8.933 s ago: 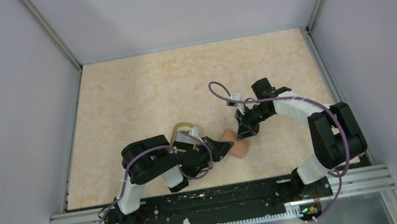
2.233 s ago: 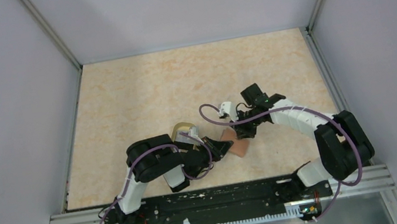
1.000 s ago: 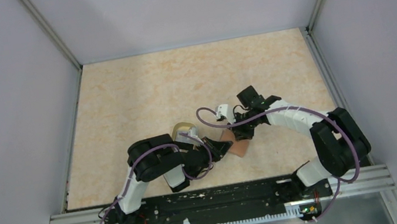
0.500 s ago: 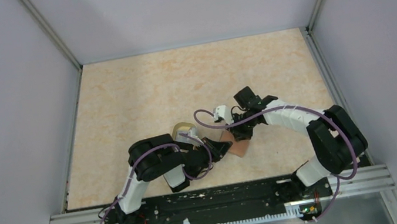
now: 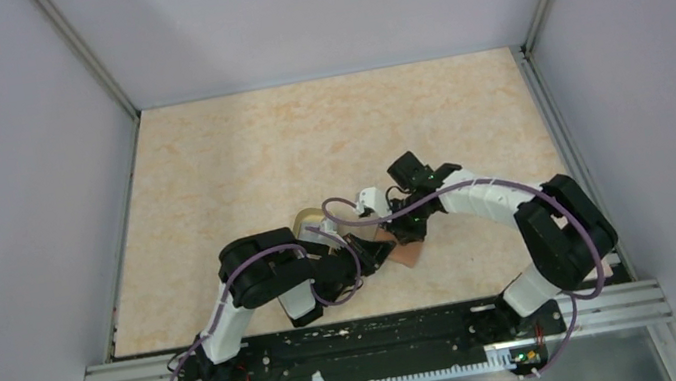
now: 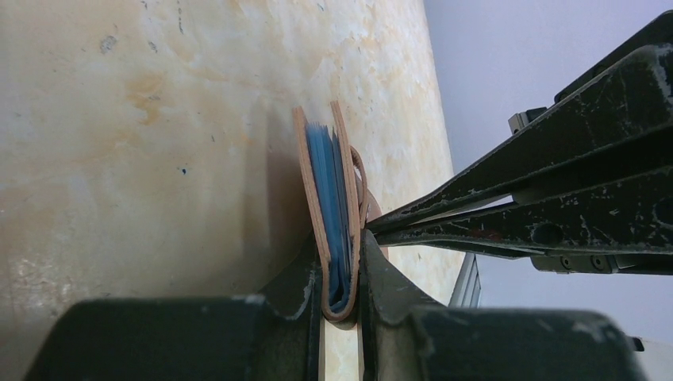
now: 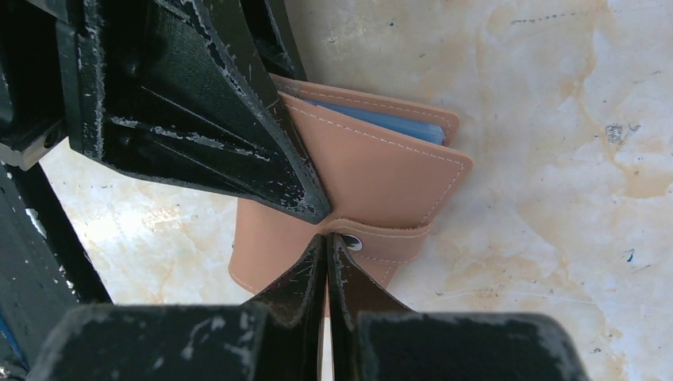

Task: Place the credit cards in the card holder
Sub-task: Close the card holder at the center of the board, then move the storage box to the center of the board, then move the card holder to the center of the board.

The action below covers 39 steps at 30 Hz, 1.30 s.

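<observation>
The left claw (image 6: pixel 340 270) is clamped on the folded end of the reddish-brown card holder (image 6: pixel 333 182), holding it flat near the oval dish (image 5: pixel 311 223), its blue inside showing. The right claw (image 7: pixel 327 238), on the holder's side away from the dish, is pressed together with its tips at the tab (image 7: pixel 389 238).

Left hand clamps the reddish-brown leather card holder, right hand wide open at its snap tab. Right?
No: right wrist view shows the right hand shut, tips together at the snap tab of the reddish-brown leather card holder. Left hand does clamp it.
</observation>
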Tool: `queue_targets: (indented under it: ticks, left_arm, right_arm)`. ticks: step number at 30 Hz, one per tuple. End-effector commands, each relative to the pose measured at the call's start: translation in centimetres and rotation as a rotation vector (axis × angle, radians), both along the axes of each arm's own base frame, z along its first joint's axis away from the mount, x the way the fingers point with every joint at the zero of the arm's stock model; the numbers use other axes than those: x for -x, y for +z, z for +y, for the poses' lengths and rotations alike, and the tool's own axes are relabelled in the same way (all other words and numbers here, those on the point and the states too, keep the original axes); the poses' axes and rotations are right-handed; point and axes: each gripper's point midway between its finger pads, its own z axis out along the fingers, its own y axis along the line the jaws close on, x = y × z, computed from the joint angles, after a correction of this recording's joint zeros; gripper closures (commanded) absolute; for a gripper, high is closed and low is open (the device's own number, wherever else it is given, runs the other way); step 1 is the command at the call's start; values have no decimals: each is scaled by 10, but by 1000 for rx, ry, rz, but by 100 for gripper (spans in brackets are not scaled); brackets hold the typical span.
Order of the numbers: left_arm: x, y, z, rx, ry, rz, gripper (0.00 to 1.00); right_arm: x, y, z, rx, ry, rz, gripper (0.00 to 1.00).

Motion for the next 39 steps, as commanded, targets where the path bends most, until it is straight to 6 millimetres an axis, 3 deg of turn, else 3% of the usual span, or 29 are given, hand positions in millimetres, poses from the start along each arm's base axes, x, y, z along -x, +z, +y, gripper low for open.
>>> queue_targets:
  ticks: [1, 5, 6, 9, 11, 15, 19, 22, 25, 28, 29, 30, 35, 39]
  left_arm:
    - [-2, 40, -21, 108, -35, -110, 100]
    - [-1, 40, -18, 108, -36, -111, 100]
    - [-1, 40, -17, 108, -34, -114, 100]
    - [0, 39, -11, 95, -29, -128, 100]
    - [0, 45, -8, 95, -26, -152, 100]
    - [-6, 52, -16, 70, -43, -173, 100]
    - [-20, 47, -47, 25, -142, -109, 99]
    - [-31, 39, -66, -62, -207, -65, 83]
    - [-45, 37, -66, -192, -210, -84, 57]
    - [-62, 57, -61, -321, -206, -154, 39]
    - [-66, 67, -58, -368, -202, -187, 27]
    - [-70, 78, -55, -418, -197, -227, 4]
    - [-77, 134, -21, -604, -161, -380, 1]
    - [-66, 158, 1, -641, -177, -487, 1]
  right_arm:
    - [32, -30, 5, 37, 69, 122, 100]
    - [14, -16, 7, 3, -2, 89, 100]
    - [8, -3, 10, -46, -18, 79, 95]
    - [-6, 46, 9, -181, -27, -32, 66]
    - [-9, 78, 4, -267, -31, -131, 52]
    - [-24, 131, -23, -394, -98, -303, 40]
    - [-45, 154, -50, -429, -234, -426, 29]
    - [-57, 164, -64, -428, -336, -481, 17]
    - [-69, 179, -75, -441, -458, -520, 5]
    - [-78, 195, -87, -473, -595, -560, 1]
    - [-80, 200, -91, -494, -650, -566, 1]
    - [-82, 206, -95, -508, -694, -582, 1]
    - [-75, 237, -99, -616, -750, -676, 2]
    - [-72, 218, -92, -571, -693, -602, 3]
